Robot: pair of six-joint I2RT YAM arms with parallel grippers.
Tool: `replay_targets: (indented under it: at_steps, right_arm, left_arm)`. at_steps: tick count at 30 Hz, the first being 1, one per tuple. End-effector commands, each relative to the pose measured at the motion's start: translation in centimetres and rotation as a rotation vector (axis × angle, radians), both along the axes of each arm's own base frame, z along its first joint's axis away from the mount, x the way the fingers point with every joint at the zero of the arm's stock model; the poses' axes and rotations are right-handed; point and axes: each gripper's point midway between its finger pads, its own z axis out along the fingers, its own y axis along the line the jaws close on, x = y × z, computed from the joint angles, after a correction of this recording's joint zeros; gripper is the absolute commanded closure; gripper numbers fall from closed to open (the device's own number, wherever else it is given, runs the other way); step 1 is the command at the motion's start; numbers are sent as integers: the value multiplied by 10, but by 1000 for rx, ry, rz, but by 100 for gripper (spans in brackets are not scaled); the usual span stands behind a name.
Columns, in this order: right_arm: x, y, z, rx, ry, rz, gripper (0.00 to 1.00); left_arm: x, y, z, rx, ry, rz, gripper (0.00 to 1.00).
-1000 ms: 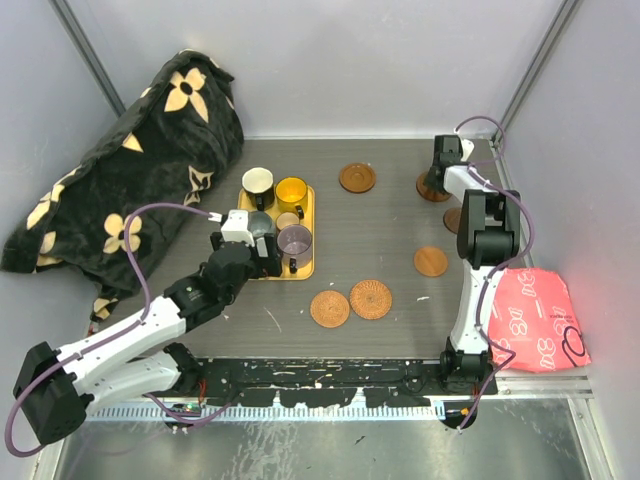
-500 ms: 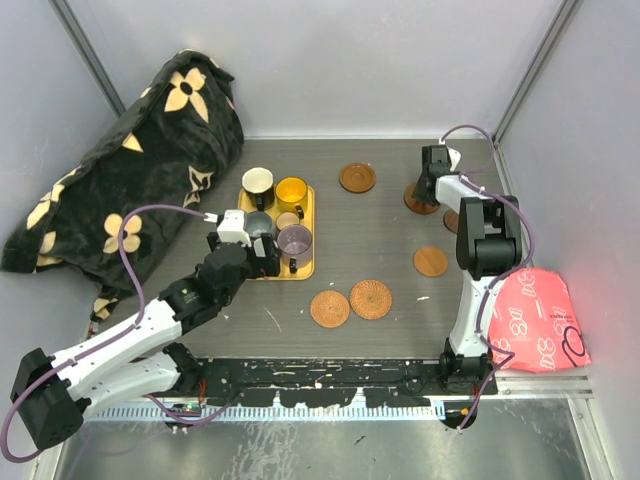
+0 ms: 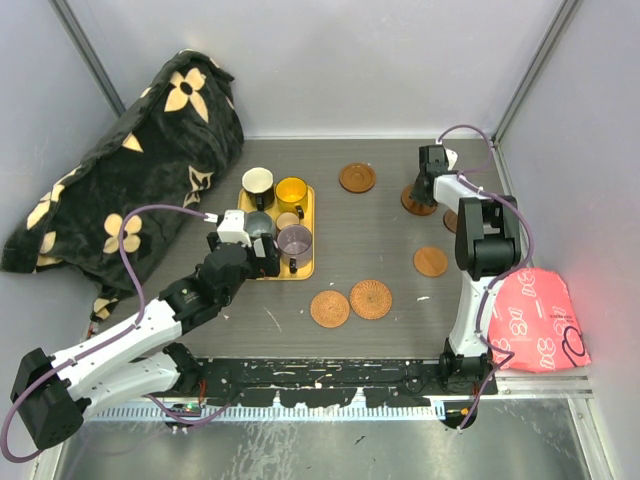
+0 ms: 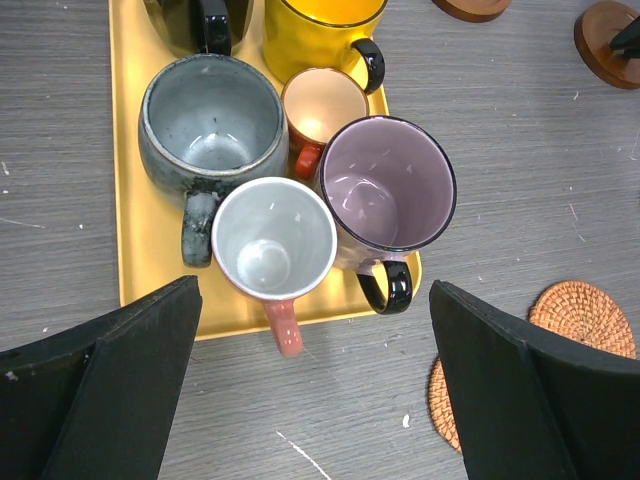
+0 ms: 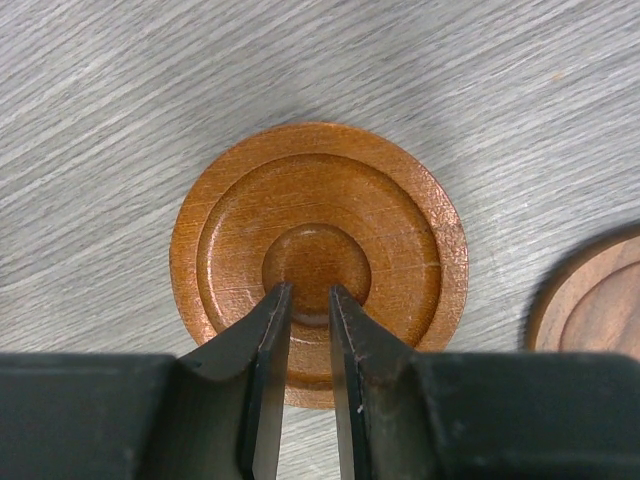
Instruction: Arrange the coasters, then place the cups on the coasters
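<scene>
Resting on the middle of a brown coaster (image 5: 400,240) at the worktop's (image 3: 380,240) far right, the right jaws sit nearly together, clamping nothing, so that coaster may slip loose and strike the neighbouring coaster (image 5: 600,300). Left jaws gape above the crowded cups (image 4: 385,185).

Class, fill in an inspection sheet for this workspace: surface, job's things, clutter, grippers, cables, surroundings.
Surface: dark grey wood-grain table, lightly scuffed.
Job's things: six round reddish-brown coasters loose on the table; six handled cups in the yellow rectangular tray, none on a coaster.
Clutter: black flower-print blanket far left; red printed bag near right.
Grippers: left gripper open above the cups; right gripper nearly shut over one coaster's centre.
Cables: purple cables looped along both arms.
Surroundings: pale grey enclosure walls.
</scene>
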Motion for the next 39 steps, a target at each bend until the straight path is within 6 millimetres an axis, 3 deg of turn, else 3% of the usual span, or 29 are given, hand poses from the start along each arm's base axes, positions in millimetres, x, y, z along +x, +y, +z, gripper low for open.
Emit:
replay_targets:
  at_steps: [1, 12, 23, 31, 36, 39]
  right_arm:
    - [-2, 7, -6, 14, 57, 16, 73]
    - [-9, 14, -19, 27, 85, 39, 75]
    - [-16, 46, -21, 17, 90, 98, 75]
    - [-26, 43, -33, 4, 116, 86, 75]
    - [-23, 43, -28, 4, 104, 86, 75]
    - [-20, 43, -15, 6, 69, 87, 76]
  left_arm:
    - [4, 1, 12, -28, -31, 25, 2]
    - [5, 0, 11, -28, -29, 21, 2]
    - [5, -1, 11, -27, -28, 21, 2]
    - [5, -1, 12, -33, -30, 19, 2]
    - [5, -1, 12, -32, -30, 19, 2]
    - [5, -1, 12, -31, -31, 20, 2]
